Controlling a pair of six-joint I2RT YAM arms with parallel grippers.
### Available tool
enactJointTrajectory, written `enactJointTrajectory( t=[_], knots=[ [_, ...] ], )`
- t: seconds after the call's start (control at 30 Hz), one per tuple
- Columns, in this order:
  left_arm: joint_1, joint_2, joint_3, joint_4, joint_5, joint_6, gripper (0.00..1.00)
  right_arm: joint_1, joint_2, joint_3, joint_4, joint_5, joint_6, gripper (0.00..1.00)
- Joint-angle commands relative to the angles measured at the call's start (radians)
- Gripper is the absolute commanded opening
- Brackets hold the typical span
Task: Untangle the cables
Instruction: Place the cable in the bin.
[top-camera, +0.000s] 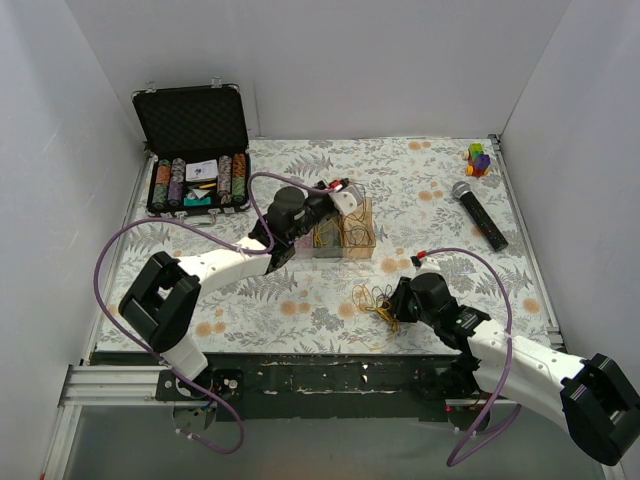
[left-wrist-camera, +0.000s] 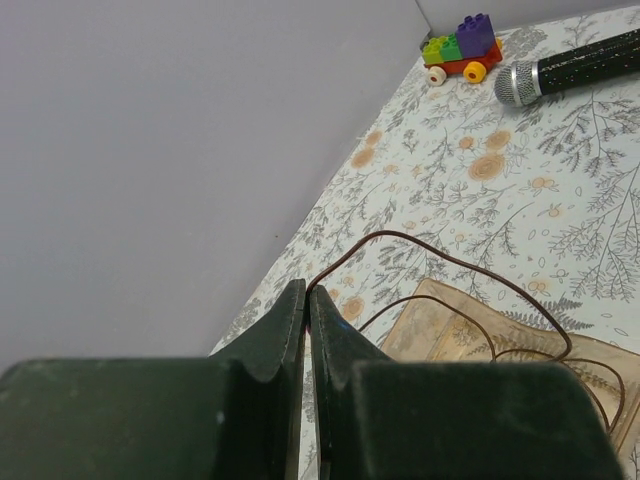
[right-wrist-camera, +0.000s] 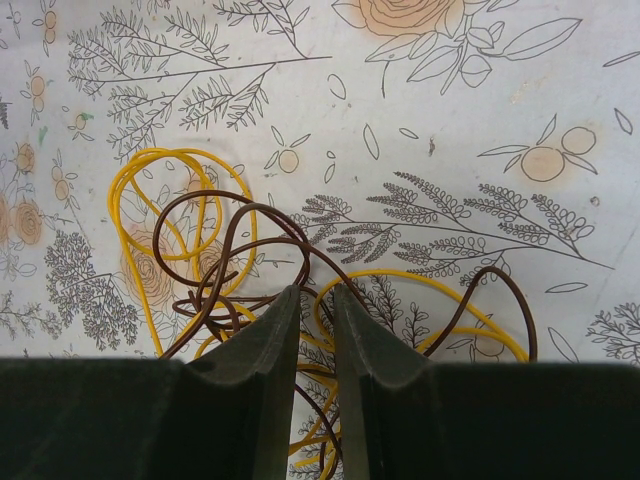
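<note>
The cables are a small tangle of thin yellow and brown wires on the flowered tablecloth, near the front centre. In the right wrist view the yellow loops and brown loops lie spread under my right gripper. Its jaws stand a narrow gap apart, right over the tangle, with strands running beneath the gap. My left gripper is shut on one thin brown wire. It holds this wire above a clear plastic box, which has more wires in it.
An open black case of poker chips stands at the back left. A microphone and a toy block car lie at the back right, both also in the left wrist view: microphone, car. White walls enclose the table.
</note>
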Motion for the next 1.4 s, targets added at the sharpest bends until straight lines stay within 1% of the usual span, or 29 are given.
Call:
enactJointTrajectory(
  t=[0.0, 0.3, 0.43, 0.73, 0.8, 0.9, 1.03, 1.17, 1.37],
  knots=[
    [-0.019, -0.019, 0.022, -0.009, 0.045, 0.015, 0.0, -0.001, 0.014, -0.019, -0.064, 0.013, -0.008, 0.28],
    [-0.099, 0.047, 0.068, -0.006, 0.099, -0.006, 0.0, -0.001, 0.017, -0.017, -0.067, 0.019, -0.018, 0.28],
    [-0.128, 0.075, 0.106, 0.002, 0.101, -0.009, 0.0, -0.001, 0.009, -0.02, -0.074, 0.024, -0.024, 0.28],
    [-0.128, 0.087, 0.113, 0.006, 0.084, -0.002, 0.0, -0.001, 0.007, -0.033, -0.061, 0.022, -0.022, 0.28],
    [-0.128, 0.084, 0.103, 0.009, 0.061, 0.013, 0.0, -0.001, 0.012, -0.034, -0.062, 0.021, -0.022, 0.28],
    [-0.113, 0.07, 0.064, 0.005, 0.047, 0.047, 0.0, -0.001, 0.006, -0.039, -0.061, 0.021, -0.019, 0.28],
    [-0.093, 0.066, 0.024, -0.021, 0.026, 0.043, 0.0, -0.001, 0.004, -0.039, -0.059, 0.019, -0.018, 0.28],
    [-0.067, 0.059, -0.042, -0.009, 0.018, 0.052, 0.0, -0.001, 0.009, -0.04, -0.056, 0.019, -0.014, 0.28],
    [-0.031, 0.056, -0.075, -0.024, 0.01, 0.058, 0.0, -0.001, -0.009, -0.048, -0.056, 0.021, -0.011, 0.28]
  ],
)
